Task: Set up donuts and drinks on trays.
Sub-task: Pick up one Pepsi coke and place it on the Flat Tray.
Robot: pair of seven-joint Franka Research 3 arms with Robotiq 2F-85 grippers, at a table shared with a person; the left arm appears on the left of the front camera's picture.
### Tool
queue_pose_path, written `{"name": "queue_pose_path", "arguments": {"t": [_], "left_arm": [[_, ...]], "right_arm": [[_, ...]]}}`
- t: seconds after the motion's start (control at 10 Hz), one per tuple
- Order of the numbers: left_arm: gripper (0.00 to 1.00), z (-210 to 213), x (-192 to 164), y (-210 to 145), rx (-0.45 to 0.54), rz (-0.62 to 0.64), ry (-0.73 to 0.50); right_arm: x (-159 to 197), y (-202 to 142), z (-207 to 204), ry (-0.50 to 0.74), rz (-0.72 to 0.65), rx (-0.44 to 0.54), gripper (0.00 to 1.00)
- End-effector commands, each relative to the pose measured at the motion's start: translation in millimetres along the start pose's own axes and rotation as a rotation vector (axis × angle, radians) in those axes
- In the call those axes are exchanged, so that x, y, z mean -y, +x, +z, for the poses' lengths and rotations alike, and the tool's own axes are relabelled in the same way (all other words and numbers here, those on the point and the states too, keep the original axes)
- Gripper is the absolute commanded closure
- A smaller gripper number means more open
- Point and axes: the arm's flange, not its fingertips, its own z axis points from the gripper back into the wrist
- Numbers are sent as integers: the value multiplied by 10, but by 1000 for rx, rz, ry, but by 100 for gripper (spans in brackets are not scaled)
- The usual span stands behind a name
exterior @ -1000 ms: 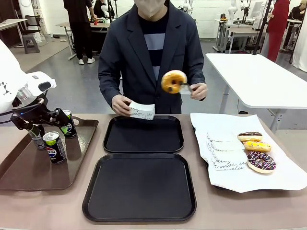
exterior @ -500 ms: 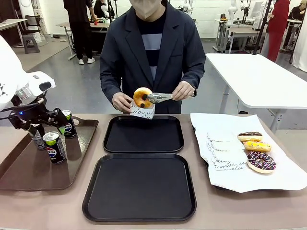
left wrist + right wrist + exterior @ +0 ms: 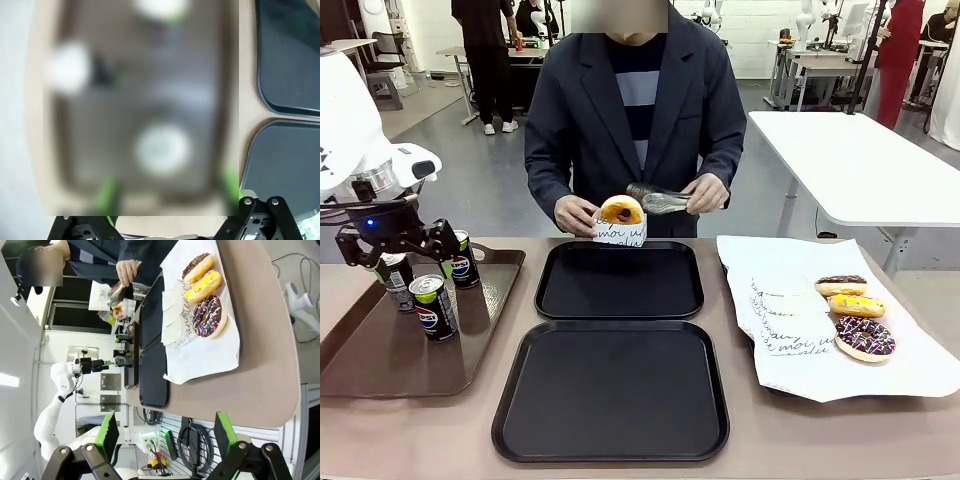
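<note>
Table read as a clock face in the front view, person at 12. Two black trays at centre, both bare: far tray (image 3: pixel 619 282) toward 12, near tray (image 3: pixel 610 392) toward 6, edges just apart. One brown tray (image 3: pixel 380 365) at 9 carries three cans: first can (image 3: pixel 432 306) nearest the centre, second can (image 3: pixel 463 258) at the tray's far corner, third can (image 3: pixel 396 284) at the tray's left side. Left jaws released, wide; no can held. Left wrist view is blurred: three pale can tops, one between the green pads. Four donuts counted. Three lie on white paper (image 3: pixel 790 340) at 3, close together in a row running 12 to 6: chocolate donut (image 3: pixel 841 285), yellow donut (image 3: pixel 856 305), sprinkled donut (image 3: pixel 864 337). Fourth donut (image 3: pixel 621 210) sits in a printed paper sleeve (image 3: pixel 620 234), held in one hand (image 3: pixel 575 215) of the person above the 12 edge of the far tray. Other hand (image 3: pixel 708 192) holds tongs (image 3: pixel 658 202), tips just beside that donut. Right gripper (image 3: pixel 165 422), in its wrist view: jaws released, nothing between the pads.
</note>
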Motion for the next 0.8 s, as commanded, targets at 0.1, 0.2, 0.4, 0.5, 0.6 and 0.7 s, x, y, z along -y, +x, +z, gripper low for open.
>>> {"name": "queue_pose_path", "arguments": {"t": [0.1, 0.2, 0.4, 0.5, 0.6, 0.7], "left_arm": [[0, -93, 23, 211, -58, 31, -12], [0, -141, 7, 255, -61, 30, -6], [0, -253, 6, 333, -60, 23, 2], [0, -308, 16, 353, -64, 12, -4], [0, -381, 38, 359, -74, 2, -8], [0, -431, 53, 357, -83, -2, -7]], "right_arm": [[11, -6, -11, 18, 15, 14, 0], [11, -6, -11, 18, 15, 14, 0], [11, -6, -11, 18, 15, 14, 0], [11, -6, -11, 18, 15, 14, 0], [11, -6, -11, 18, 15, 14, 0], [11, -6, -11, 18, 15, 14, 0]]}}
